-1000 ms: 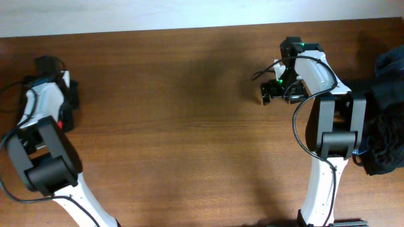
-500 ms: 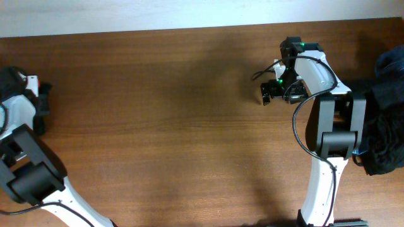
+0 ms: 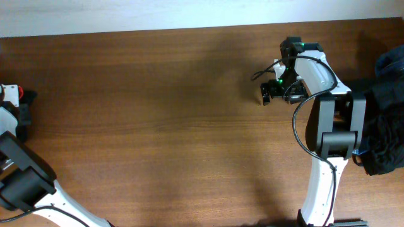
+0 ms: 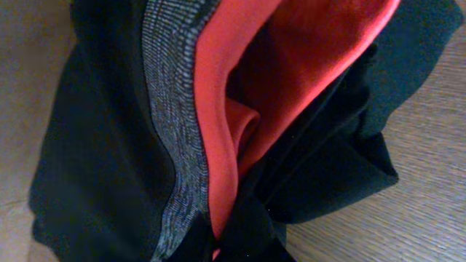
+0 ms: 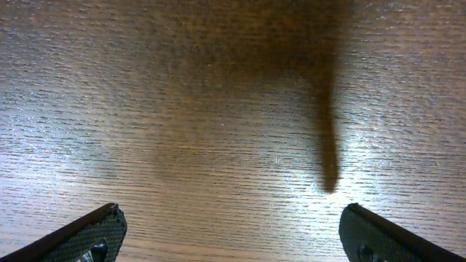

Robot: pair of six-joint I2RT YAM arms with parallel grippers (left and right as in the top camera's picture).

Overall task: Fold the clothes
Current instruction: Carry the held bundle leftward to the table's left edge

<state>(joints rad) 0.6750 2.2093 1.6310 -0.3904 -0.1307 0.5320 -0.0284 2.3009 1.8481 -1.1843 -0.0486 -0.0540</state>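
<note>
Nothing folded yet by my read: the pants (image 4: 102,160) lie crumpled, red lining showing, by the table's (image 3: 158,126) left edge, my left pincer (image 3: 23,106) nearly closed on them, my right pincer (image 5: 229,218) gaping wide over bare wood.

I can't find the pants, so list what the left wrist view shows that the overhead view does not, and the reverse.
Only the left wrist view shows the black pants up close, bunched, with their grey waistband and red inner edge. Only the overhead view shows the left arm, the right arm, the right gripper above bare wood, and the heap of dark and blue garments at the table's right edge. Both show the brown wooden table and the pants, though the overhead view has just a bit of them at its left edge.
</note>
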